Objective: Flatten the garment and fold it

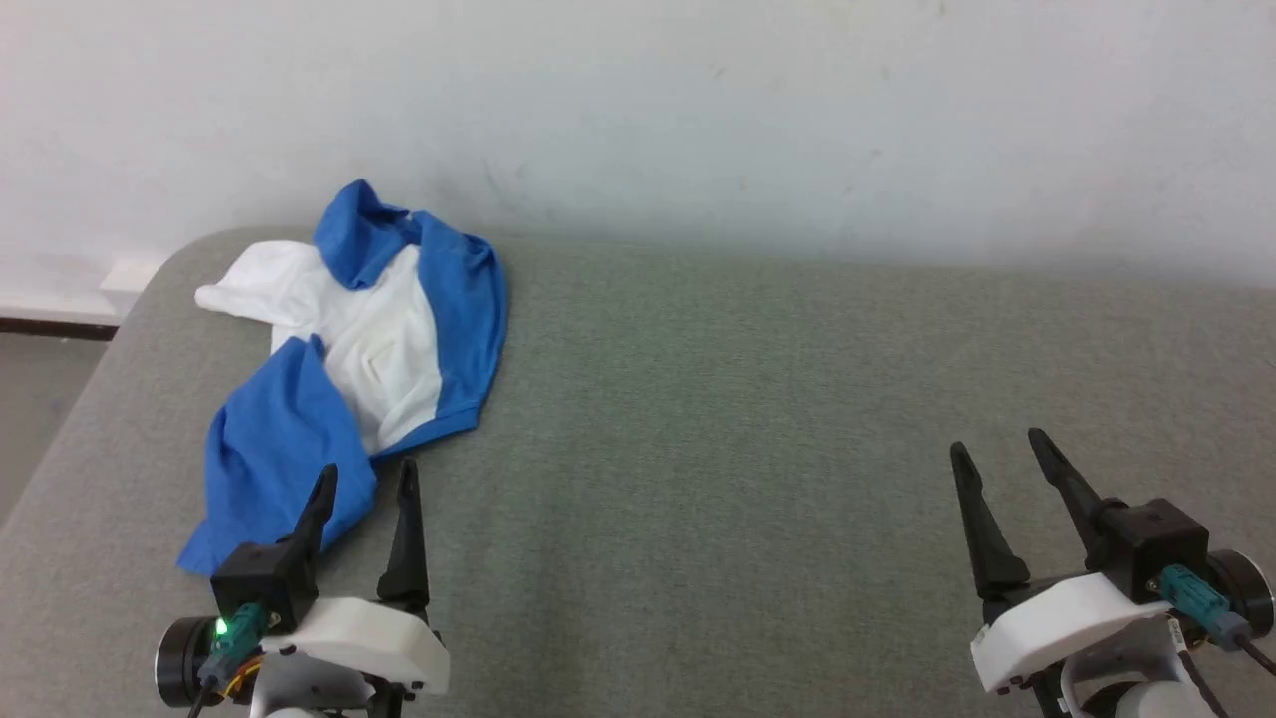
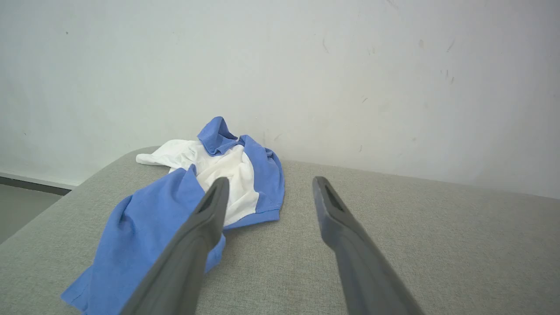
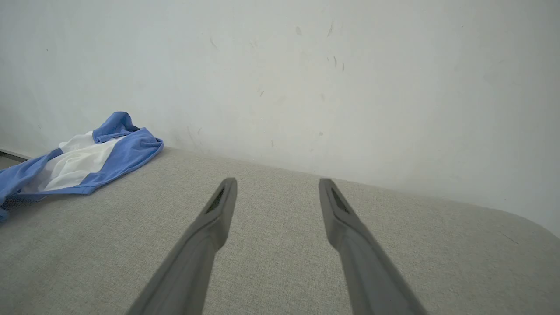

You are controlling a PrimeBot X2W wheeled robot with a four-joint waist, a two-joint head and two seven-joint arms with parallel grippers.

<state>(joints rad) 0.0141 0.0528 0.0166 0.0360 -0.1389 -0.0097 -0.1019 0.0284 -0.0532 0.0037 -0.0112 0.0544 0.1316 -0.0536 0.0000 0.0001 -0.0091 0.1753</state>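
Observation:
The garment, a white T-shirt with royal-blue sleeves and shoulders, lies crumpled at the far left of the grey table, close to the wall. It also appears as the garment ahead in the left wrist view and the garment at the far left of the right wrist view. My left gripper stands open at the lower left, its fingertips just short of the shirt's near blue sleeve, nothing between them. My right gripper stands open at the lower right, far from the shirt, holding nothing.
The grey fabric-covered table runs up to a white wall. Its rounded left corner drops to the floor. A broad stretch of bare table lies between the shirt and my right gripper.

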